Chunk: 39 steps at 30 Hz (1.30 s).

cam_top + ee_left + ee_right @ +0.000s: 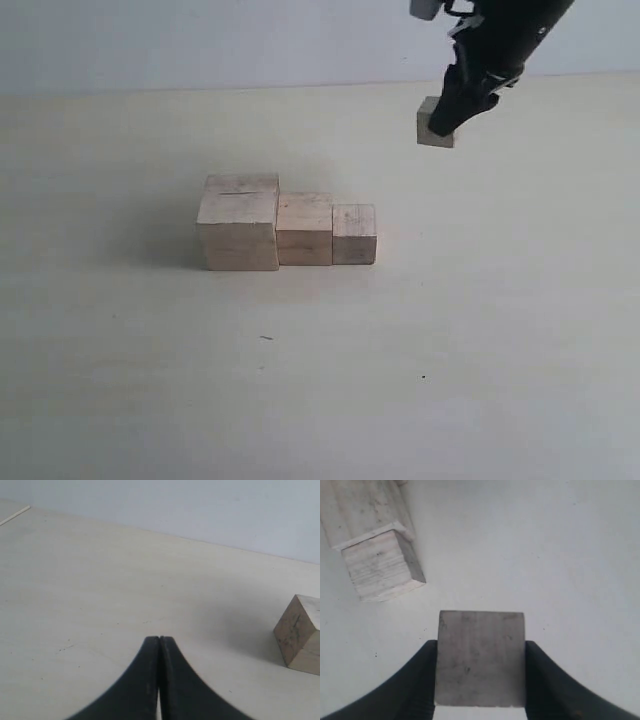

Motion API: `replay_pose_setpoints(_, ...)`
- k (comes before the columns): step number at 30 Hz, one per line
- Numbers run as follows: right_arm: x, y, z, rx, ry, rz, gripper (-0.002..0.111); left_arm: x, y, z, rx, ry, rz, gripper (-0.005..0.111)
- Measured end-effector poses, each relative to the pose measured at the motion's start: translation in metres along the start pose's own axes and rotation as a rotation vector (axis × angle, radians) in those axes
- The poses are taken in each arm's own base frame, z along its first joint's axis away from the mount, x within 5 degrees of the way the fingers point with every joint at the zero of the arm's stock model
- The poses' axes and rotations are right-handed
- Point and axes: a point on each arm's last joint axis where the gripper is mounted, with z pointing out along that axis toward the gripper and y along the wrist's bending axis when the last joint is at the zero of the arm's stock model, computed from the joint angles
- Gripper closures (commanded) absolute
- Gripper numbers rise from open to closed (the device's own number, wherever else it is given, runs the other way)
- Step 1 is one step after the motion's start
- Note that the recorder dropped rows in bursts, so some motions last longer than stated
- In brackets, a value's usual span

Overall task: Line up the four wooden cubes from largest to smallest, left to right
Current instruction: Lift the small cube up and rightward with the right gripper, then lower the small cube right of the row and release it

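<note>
Three of the four wooden cubes stand touching in a row on the table: the largest cube (239,222), with a thin dark slit on top, at the left, then the middle cube (304,229), then the smaller cube (354,235). The smallest cube (433,127) is far right of the row, with my right gripper (450,115) shut on it. In the right wrist view this cube (481,657) sits squarely between the black fingers (420,680), with the row's end cube (382,567) beyond. My left gripper (159,639) is shut on nothing; one pale cube (300,635) shows off to its side.
The pale tabletop (450,350) stretches around the row, with a light wall (200,40) behind its far edge. Only the right arm (505,35) shows in the exterior view, coming in from the top right.
</note>
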Motion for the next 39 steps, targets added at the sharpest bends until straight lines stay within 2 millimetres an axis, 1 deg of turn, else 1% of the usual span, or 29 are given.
replay_pose_setpoints(3, 0.014, -0.008, -0.001, -0.043, -0.061, 0.035, 0.108, 0.000, 0.000, 0.000, 0.000, 0.000, 0.000, 0.107)
replay_pose_setpoints(5, 0.015, -0.004, 0.005, -0.086, -0.101, 0.000, 0.108, 0.000, 0.000, 0.000, 0.000, 0.000, 0.000, 0.107)
replay_pose_setpoints(7, 0.013, 0.007, 0.017, -0.143, -0.128, -0.062, 0.108, 0.000, 0.000, 0.000, 0.000, 0.000, 0.000, 0.107)
replay_pose_setpoints(9, 0.013, 0.021, 0.032, -0.195, -0.116, -0.146, 0.108, 0.000, 0.000, 0.000, 0.000, 0.000, 0.000, 0.107)
replay_pose_setpoints(11, 0.016, 0.032, 0.045, -0.235, -0.069, -0.223, 0.108, 0.000, 0.000, 0.000, 0.000, 0.000, 0.000, 0.107)
replay_pose_setpoints(13, 0.022, 0.038, 0.052, -0.255, -0.010, -0.273, 0.108, 0.000, 0.000, 0.000, 0.000, 0.000, 0.000, 0.107)
replay_pose_setpoints(16, 0.028, 0.037, 0.054, -0.246, 0.042, -0.313, 0.108, 0.000, 0.000, 0.000, 0.000, 0.000, 0.000, 0.107)
replay_pose_setpoints(19, 0.029, 0.037, 0.052, -0.236, 0.054, -0.295, 0.108, 0.000, 0.000, 0.000, 0.000, 0.000, 0.000, 0.107)
replay_pose_setpoints(23, 0.023, 0.040, 0.048, -0.241, 0.012, -0.239, 0.108, 0.000, 0.000, 0.000, 0.000, 0.000, 0.000, 0.107)
replay_pose_setpoints(27, 0.021, 0.041, 0.049, -0.250, -0.007, -0.242, 0.108, 0.000, 0.000, 0.000, 0.000, 0.000, 0.000, 0.107)
replay_pose_setpoints(30, 0.022, 0.039, 0.055, -0.252, -0.012, -0.263, 0.108, 0.000, 0.000, 0.000, 0.000, 0.000, 0.000, 0.107)
replay_pose_setpoints(36, 0.025, 0.033, 0.074, -0.254, -0.024, -0.274, 0.108, 0.000, 0.000, 0.000, 0.000, 0.000, 0.000, 0.107)
replay_pose_setpoints(39, 0.025, 0.032, 0.081, -0.262, -0.037, -0.259, 0.102, 0.000, 0.000, 0.000, 0.000, 0.000, 0.000, 0.107)
